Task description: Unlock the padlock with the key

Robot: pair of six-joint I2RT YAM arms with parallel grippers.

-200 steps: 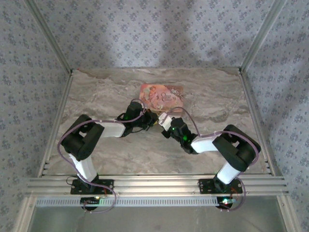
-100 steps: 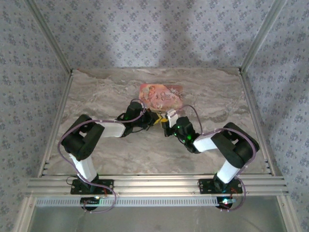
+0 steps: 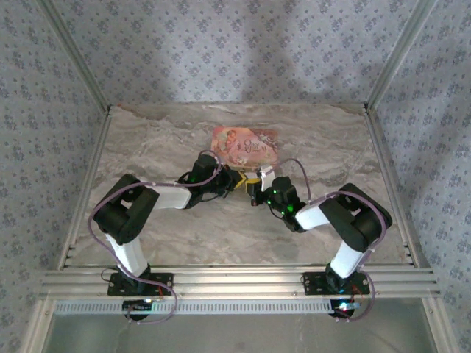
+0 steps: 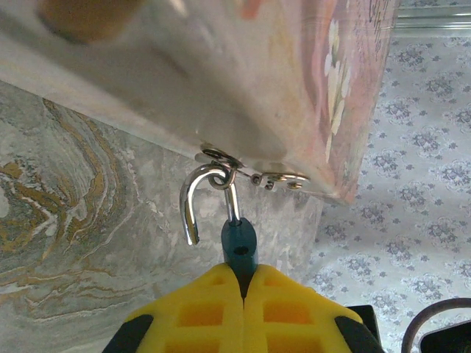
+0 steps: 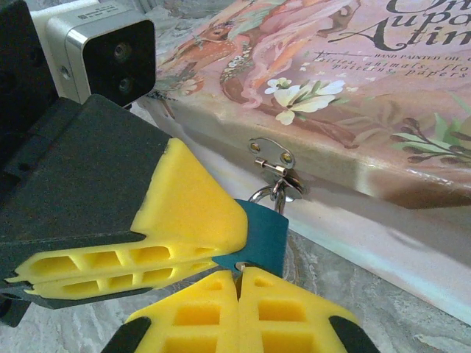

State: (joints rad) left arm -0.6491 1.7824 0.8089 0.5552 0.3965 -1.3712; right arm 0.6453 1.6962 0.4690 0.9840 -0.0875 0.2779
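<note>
Left gripper: yellow pads pressed together, pinching the teal padlock by its body right at the tips. Padlock sticks up out of the pads towards the box.

Shackle looks like an open hook. One leg sits in the body, the other end hangs free beside it. Its curve is threaded through the small ring on the box's metal hasp.

Pink illustrated box sits on the marble worktop, far-centre. The padlock hangs at its near edge, well above the surface.

Right gripper: pads closed flat against each other, tips directly under the padlock body and touching or almost touching it. There's a small dark bit at the seam. Can't tell if that's the key or the keyway; key not clearly visible.

In the right wrist view the left gripper's fingers come in from the left and overlap the padlock's left side.

Overhead: both grippers meet nose to nose just in front of the box.
</note>
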